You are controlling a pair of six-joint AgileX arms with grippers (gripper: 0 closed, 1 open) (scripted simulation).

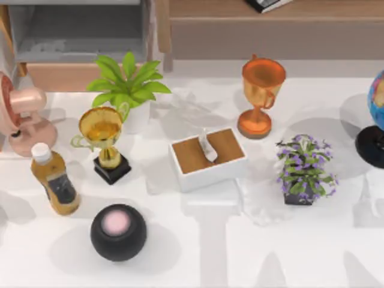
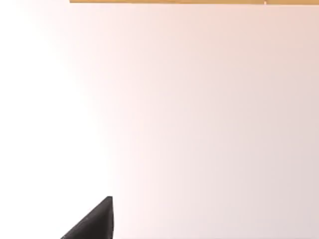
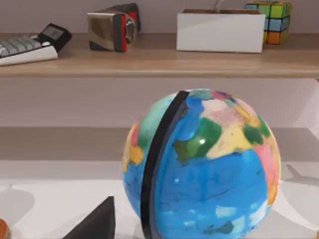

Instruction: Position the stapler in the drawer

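Observation:
The stapler is out of view. The drawer (image 1: 78,36) stands pulled out at the table's far left, with a dull grey inside, and its tan front panel (image 1: 57,77) faces the table. A green potted plant (image 1: 129,87) stands just in front of the drawer's right corner. A black part of my left gripper (image 2: 94,223) hangs before a pale surface with a tan strip (image 2: 169,1) beyond it. A black part of my right gripper (image 3: 97,223) sits close beside the globe (image 3: 202,167).
On the table stand a pink fan (image 1: 21,117), a bottle (image 1: 55,180), a gold trophy (image 1: 102,141), a black ball (image 1: 118,232), a tissue box (image 1: 208,159), an orange trophy (image 1: 261,96), a purple plant (image 1: 303,171) and the globe (image 1: 375,120) at the right edge.

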